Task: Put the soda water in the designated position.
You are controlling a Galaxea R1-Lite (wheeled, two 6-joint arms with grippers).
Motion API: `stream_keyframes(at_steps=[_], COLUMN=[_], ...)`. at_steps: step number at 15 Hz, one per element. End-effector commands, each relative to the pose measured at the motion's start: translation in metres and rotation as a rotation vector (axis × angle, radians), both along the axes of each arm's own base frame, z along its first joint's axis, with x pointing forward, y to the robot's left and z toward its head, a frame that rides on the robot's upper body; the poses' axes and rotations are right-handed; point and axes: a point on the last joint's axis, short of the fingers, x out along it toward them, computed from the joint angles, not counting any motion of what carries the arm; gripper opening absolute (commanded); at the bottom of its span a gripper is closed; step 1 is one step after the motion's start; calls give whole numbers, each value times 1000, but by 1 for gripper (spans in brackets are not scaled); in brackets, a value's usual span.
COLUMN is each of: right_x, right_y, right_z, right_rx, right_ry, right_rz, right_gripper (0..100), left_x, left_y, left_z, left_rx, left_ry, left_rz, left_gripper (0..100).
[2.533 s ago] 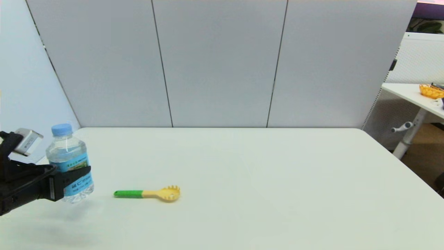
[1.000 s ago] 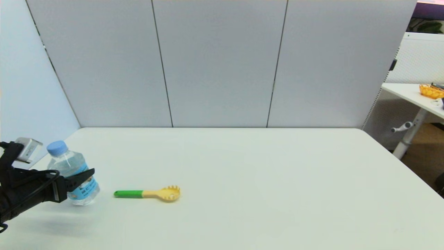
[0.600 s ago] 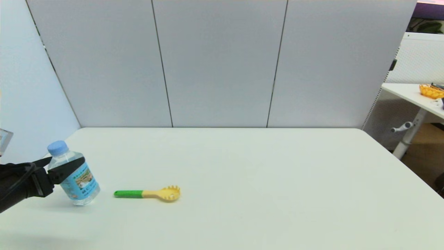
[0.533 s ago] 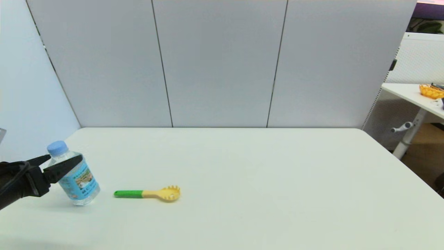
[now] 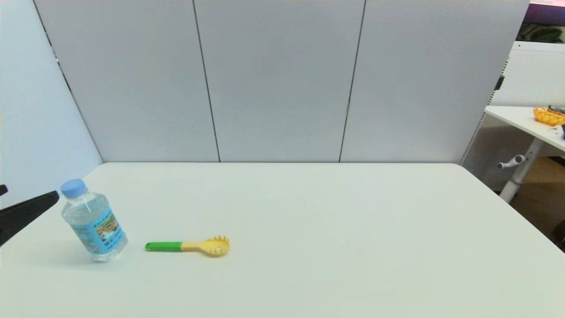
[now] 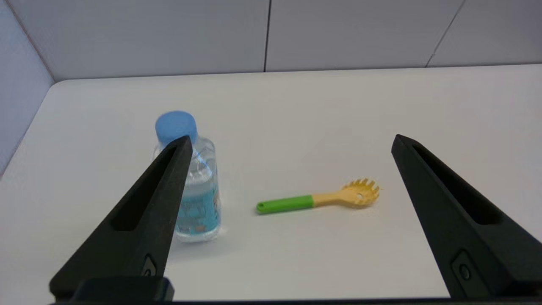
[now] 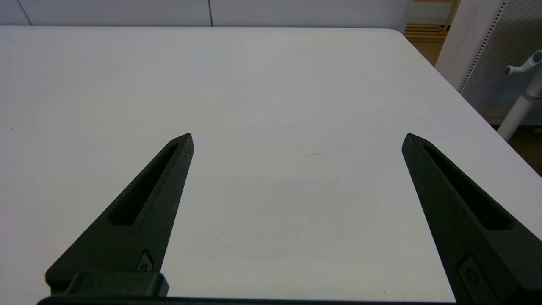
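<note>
Head view cuts off L gripper (image 6: 292,142) at left edge; I see one finger and the tip of the other. Wrist cam: fingers wide apart, holding nothing, clear of bottle (image 5: 93,221). Bottle stands on table (image 5: 309,212), near-left, spoon (image 5: 187,246) just right. R gripper (image 7: 296,140) spread wide over bare table.

The left gripper (image 6: 292,142) sits at the far left edge of the head view, only its two black fingertips (image 5: 26,211) showing there. Its two long fingers are spread wide apart (nothing between them). The right gripper (image 7: 296,140) hovers over bare table, fingers likewise spread wide, holding nothing.
</note>
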Motion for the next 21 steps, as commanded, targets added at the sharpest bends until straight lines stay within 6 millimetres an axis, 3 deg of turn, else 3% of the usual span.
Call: stream_keyframes(at_steps=[1,7,11,13,21], right_x=[0,0,0,0,0], right_y=[0,0,0,0,0], right_z=[0,0,0,0,0], right_rx=[0,0,0,0,0], right_ry=[1,1,1,1,1], right_rz=[1,0,0,1,1], right_gripper=[100,100,100,100,100], left_x=[-41,-87,-97,-101,-102], left_y=[-11,-9,-11,-11,-11], left_z=[-16,-113,-151,-161,-162], left_rx=[104,148,136,130,124], left_ry=[-83,-97,-144,-176,-181], left_rz=[136,227,204,209,212], left_gripper=[100,100,100,100,100])
